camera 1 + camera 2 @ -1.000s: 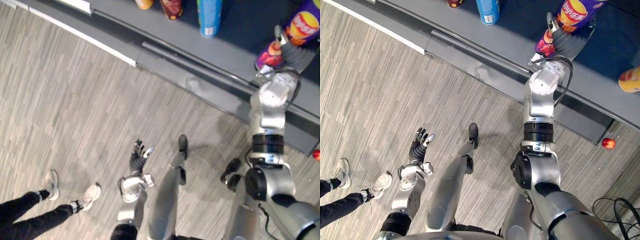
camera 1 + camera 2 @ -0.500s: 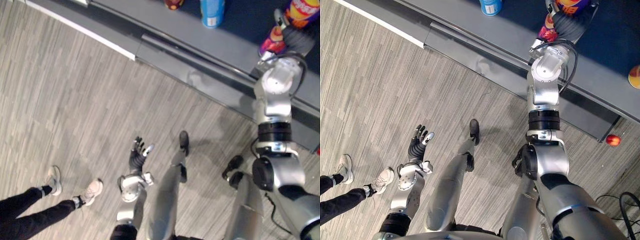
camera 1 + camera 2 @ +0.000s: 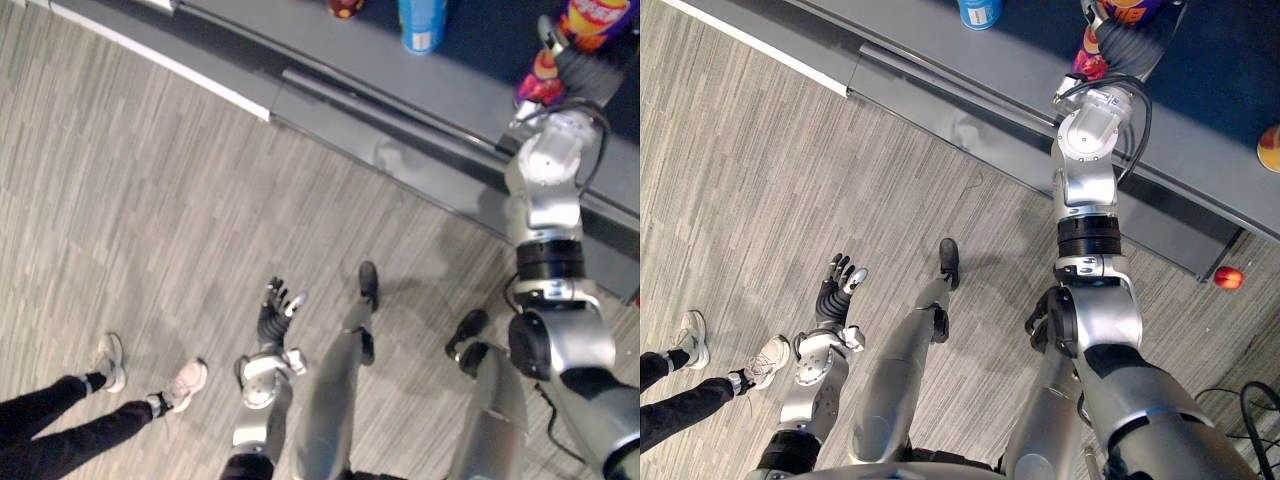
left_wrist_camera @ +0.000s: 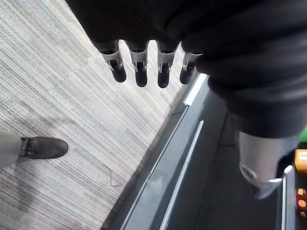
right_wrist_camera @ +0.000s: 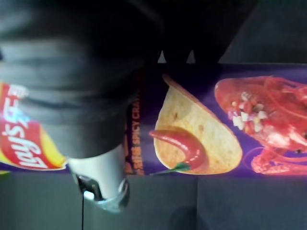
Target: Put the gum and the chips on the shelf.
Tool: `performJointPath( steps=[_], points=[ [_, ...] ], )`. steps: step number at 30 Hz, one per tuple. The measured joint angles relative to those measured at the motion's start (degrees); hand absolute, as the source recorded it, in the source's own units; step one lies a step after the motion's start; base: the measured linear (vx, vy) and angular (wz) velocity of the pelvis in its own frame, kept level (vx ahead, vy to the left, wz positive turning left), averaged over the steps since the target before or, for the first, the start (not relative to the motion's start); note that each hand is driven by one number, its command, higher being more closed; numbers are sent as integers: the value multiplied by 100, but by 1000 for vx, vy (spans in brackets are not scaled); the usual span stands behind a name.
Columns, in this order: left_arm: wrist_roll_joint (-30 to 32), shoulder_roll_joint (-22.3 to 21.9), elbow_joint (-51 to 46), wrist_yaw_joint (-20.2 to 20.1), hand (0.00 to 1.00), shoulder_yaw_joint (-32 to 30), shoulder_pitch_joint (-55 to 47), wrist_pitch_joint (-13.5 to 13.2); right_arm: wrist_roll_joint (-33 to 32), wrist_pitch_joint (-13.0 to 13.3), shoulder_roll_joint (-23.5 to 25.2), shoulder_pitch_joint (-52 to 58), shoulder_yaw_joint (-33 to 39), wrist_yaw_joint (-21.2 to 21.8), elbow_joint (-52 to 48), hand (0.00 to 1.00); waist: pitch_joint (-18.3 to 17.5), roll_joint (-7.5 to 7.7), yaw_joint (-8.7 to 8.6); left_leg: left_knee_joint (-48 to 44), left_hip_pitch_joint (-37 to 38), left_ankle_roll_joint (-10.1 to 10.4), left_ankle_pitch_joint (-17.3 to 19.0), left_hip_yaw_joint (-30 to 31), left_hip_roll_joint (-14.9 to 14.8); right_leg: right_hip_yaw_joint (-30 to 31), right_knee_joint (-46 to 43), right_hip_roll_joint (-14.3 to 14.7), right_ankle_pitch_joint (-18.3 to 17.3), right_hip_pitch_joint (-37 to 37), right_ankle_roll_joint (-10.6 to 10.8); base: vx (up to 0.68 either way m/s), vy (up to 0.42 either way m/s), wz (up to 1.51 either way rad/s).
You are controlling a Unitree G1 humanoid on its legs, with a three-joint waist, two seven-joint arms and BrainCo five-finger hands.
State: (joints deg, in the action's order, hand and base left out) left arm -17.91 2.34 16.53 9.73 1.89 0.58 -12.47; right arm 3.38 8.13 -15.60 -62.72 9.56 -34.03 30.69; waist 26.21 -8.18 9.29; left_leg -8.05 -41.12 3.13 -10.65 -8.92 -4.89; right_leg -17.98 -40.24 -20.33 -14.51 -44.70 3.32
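Little moved, right robot hand (image 3: 1128, 48) clasps chips (image 5: 206, 143).

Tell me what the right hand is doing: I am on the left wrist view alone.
Observer: The right hand is up at the dark shelf, with its thumb laid across the purple chips package.
Operator: Is the package set down yet?
Observer: It is over the shelf's top, to the right of a blue cylindrical can. I cannot tell whether its base touches.
Operator: Is anyone close to my side?
Observer: A person's legs, in black trousers and pale shoes, are on the grey wood-grain floor to the left of the open left hand.
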Motion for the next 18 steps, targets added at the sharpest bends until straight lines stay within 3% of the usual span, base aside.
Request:
performJointPath(
  steps=[8,18],
  points=[
    [0,-16,12,-22,0,2,-93,4,-26,-33,140,288,-241,199,219,0,7,24,-100,-346,-57,1,125,16,-111,-11,1,80,2,109,-2,-5,-43,-4],
    [3,-3,552,-140,0,1,-189,63,-120,-38,504,968,-591,449,535,0,-12,196,-138,-500,359,69,281,-121,-375,88,144,350,27,520,-16,3,-74,-14]
  ],
)
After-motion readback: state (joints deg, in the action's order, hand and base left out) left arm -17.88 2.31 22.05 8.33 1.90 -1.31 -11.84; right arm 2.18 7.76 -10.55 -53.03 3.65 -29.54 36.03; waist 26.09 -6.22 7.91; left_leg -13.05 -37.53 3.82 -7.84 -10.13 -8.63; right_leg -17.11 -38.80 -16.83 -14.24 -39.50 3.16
